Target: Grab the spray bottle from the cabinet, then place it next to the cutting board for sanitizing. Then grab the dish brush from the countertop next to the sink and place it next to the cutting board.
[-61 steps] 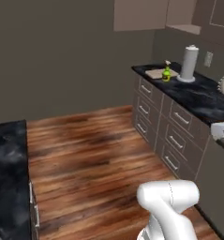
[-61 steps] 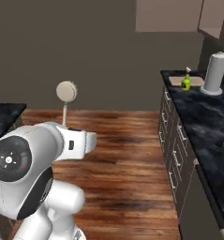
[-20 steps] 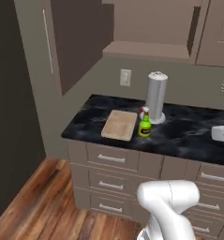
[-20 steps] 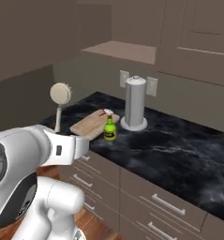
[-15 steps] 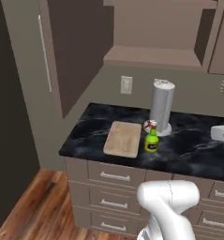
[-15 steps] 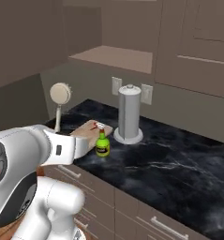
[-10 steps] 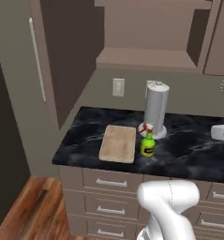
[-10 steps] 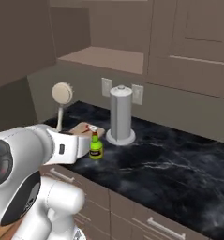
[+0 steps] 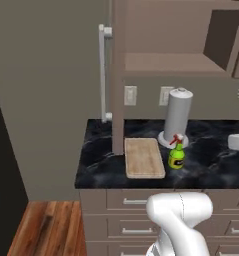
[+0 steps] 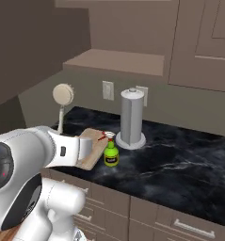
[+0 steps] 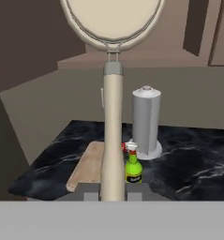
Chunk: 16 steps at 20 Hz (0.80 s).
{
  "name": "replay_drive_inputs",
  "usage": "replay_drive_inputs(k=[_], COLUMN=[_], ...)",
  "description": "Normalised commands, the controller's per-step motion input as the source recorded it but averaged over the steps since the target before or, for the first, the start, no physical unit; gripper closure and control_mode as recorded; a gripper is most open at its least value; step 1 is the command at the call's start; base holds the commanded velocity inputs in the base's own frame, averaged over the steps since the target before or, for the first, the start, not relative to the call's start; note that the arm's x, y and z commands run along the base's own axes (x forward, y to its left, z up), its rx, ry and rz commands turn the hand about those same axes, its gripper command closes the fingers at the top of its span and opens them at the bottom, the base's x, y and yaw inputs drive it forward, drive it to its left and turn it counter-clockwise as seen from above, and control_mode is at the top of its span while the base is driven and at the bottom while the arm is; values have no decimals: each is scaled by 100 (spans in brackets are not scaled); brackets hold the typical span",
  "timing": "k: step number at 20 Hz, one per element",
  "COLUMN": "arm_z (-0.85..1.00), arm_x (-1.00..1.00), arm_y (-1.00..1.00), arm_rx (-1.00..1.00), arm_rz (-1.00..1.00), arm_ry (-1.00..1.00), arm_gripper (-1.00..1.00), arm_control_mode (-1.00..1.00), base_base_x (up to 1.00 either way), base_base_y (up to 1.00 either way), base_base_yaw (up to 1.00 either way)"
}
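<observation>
Views have swung squarely onto cutting board [image 9: 144,157]; pincer [image 11: 112,193] still clamps dish brush [image 11: 112,140].

The cutting board [image 9: 144,157] lies flat on the desk [image 9: 96,160], near its front edge. The spray bottle [image 9: 176,156] stands just beside the board, at its 3 o'clock. The paper towel roll [image 9: 177,118] stands behind the bottle, at its 12 o'clock, by the wall. The cabinet [image 9: 116,75] door hangs at the board's 11 o'clock. Drawers [image 9: 126,201] sit under the desk.
</observation>
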Motion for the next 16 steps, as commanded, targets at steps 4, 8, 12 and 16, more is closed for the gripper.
replay_drive_inputs(k=[4, 8, 12, 16], arm_z=[0, 0, 0, 0], arm_x=[0, 0, 0, 0], arm_y=[0, 0, 0, 0], arm_rx=[0, 0, 0, 0], arm_rz=[0, 0, 0, 0], arm_ry=[0, 0, 0, 0], arm_gripper=[100, 100, 100, 100], arm_control_mode=[100, 100, 100, 100], base_base_x=[26, 37, 18, 0], base_base_y=[43, 9, 0, 0], base_base_yaw=[-1, 0, 11, 20])
